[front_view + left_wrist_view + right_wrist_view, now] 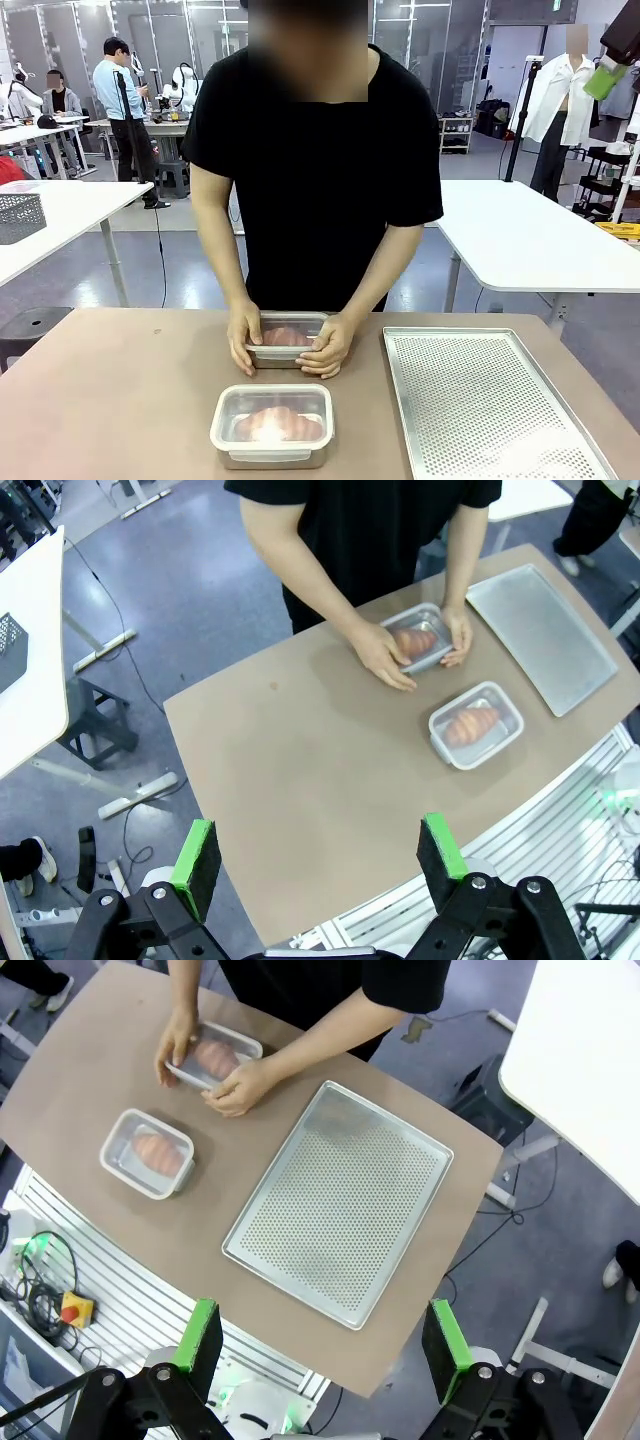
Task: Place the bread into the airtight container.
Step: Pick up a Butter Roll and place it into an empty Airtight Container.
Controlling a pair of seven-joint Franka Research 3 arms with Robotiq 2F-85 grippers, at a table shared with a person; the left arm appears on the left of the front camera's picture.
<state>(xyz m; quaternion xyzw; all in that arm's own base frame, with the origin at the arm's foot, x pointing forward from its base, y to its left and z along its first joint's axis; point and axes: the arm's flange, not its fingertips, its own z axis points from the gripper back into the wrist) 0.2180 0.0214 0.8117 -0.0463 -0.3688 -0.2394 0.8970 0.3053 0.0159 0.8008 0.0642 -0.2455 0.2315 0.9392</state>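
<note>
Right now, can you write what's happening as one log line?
person's hands: holding far container | near container: closed, bread inside | tray: bare | left gripper: open | right gripper: open

Desk (120, 400): matte tan-brown. Tray (480, 400): silver metal, fine perforated dot pattern. Containers (272, 425): clear, grey-rimmed. Bread (280, 423): golden-pink. Person's shirt (315, 180): plain black. Hand pads (196, 855): green.

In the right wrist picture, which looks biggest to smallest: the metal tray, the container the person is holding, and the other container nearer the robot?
1. The perforated metal tray, by far the largest.
2. and 3. The near container and the held container look alike; hands hide part of the held one.
</note>
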